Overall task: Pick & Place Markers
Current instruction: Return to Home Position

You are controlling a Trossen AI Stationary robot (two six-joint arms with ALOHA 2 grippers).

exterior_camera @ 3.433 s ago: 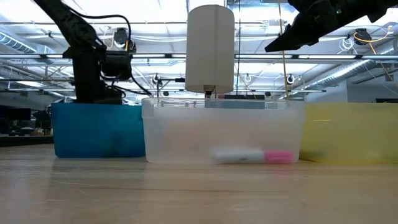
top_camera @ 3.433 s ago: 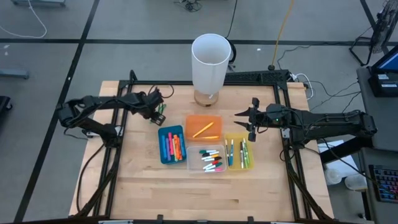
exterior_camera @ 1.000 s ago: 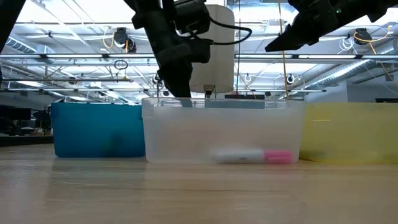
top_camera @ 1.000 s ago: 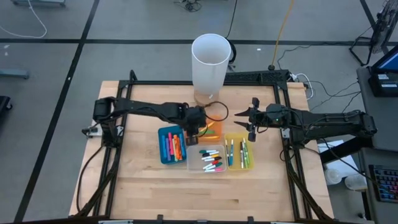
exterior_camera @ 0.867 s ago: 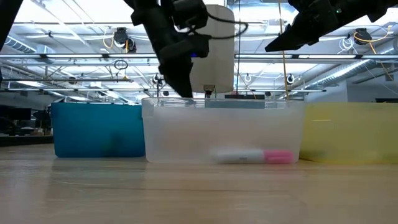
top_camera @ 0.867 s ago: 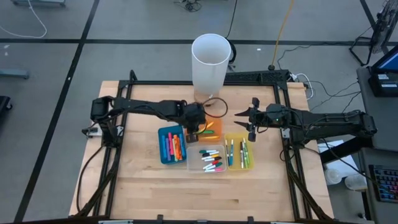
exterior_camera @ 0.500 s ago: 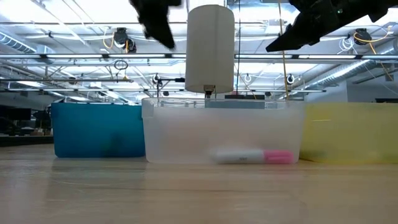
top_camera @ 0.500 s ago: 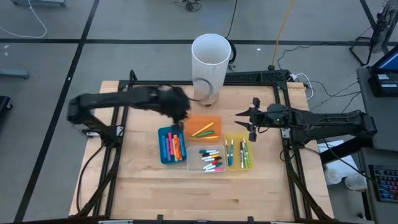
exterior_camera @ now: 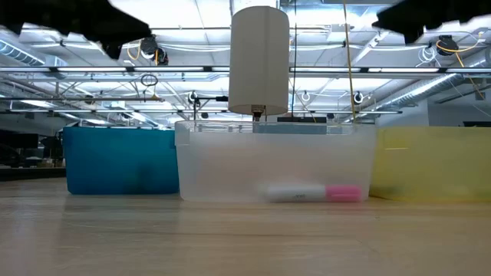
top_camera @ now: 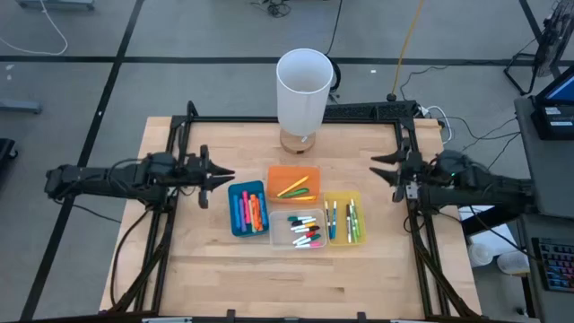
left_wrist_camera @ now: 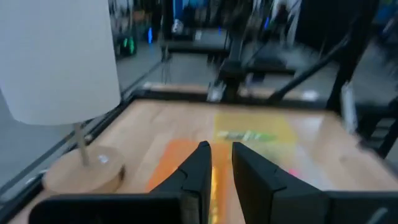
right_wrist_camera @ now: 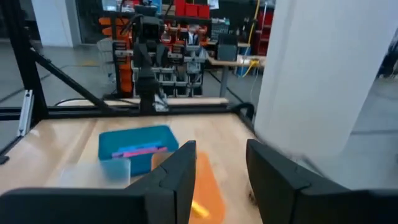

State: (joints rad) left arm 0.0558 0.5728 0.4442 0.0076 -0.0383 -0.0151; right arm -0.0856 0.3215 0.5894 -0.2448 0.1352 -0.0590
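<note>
A workshop floor with cables surrounds the wooden bench (top_camera: 206,260), and a tall white lamp (top_camera: 303,85) stands on a round wooden base at its far edge. Four bins sit together at the middle of the bench, and every one of the markers in view lies inside a bin. Yellow and green pens (top_camera: 294,187) lie in the orange bin (top_camera: 282,173). Pink and orange ones (top_camera: 250,212) are in the blue bin (top_camera: 231,215). White ones with coloured caps (top_camera: 306,230) are in the clear bin (top_camera: 278,240). Blue and green ones (top_camera: 343,220) are in the yellow bin (top_camera: 344,196). The low view shows one white marker with a pink cap (exterior_camera: 311,192) on the clear bin's floor.

The left gripper (top_camera: 230,175) hangs just beside the blue bin on its outer side. Its wrist view shows its fingers drawn almost together with only a slit between them, and it holds nothing. The right gripper (top_camera: 387,175) hangs near the yellow bin's outer side with its fingers spread and empty.

The sorting looks finished, so what remains is likely parking the arms. To do that well, each arm should draw back toward its own side of the bench. The grippers should stay above the bin rims so nothing gets nudged, and both arms should keep well away from the lamp. Moving slowly would help, as the bins are light and a knock could tip the markers out.
</note>
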